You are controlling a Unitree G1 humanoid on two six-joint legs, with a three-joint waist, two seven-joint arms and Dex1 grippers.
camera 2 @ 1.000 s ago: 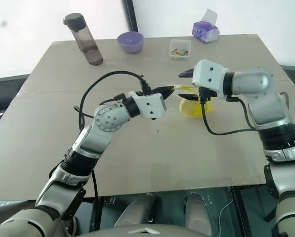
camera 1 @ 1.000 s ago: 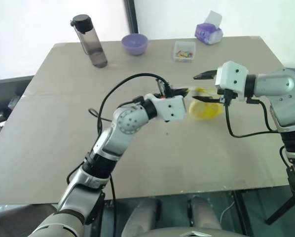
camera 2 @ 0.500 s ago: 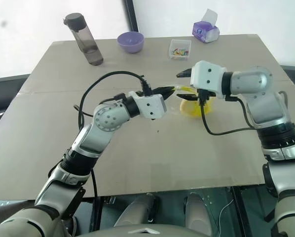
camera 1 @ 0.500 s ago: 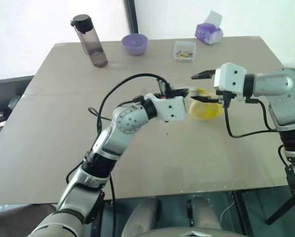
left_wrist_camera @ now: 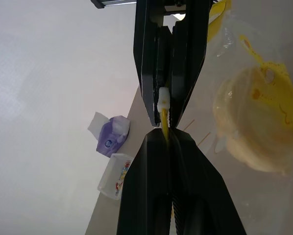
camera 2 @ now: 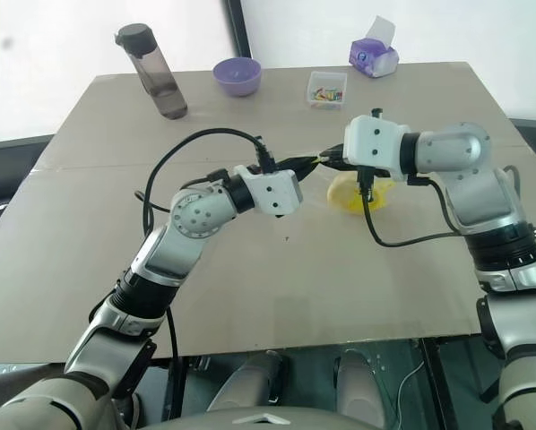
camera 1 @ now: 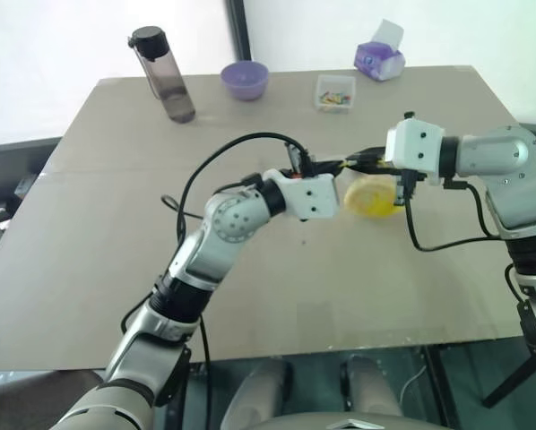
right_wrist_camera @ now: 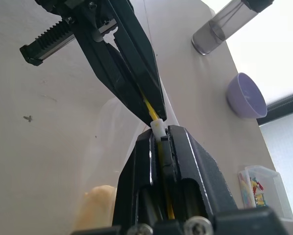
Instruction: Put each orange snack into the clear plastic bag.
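Left wrist view puts the two pairs of black fingers tip to tip: the left gripper [left_wrist_camera: 167,139] is clamped on the yellow seal strip of the crinkly clear plastic bag [left_wrist_camera: 239,63], and the right gripper [right_wrist_camera: 158,128], coming from the opposite side, is pinched shut on the same strip, right at its small white slider. Both grippers meet in the air above the middle of the grey-brown desk [camera 1: 107,224], the left [camera 1: 332,166] reaching in from the robot's left and the right [camera 1: 365,159] from its right. Hanging below them, inside the bag, is one round orange-yellow snack bun [camera 1: 368,195], pale and domed, seen through film printed with small yellow marks; the bag's bottom seems to rest on or just over the desk. No other snack lies loose on the desk that I can make out, so the filling looks done and the step in hand is probably closing the bag. The next move likely calls for one gripper to anchor the strip while the other draws the slider along it, keeping the strip taut and level.
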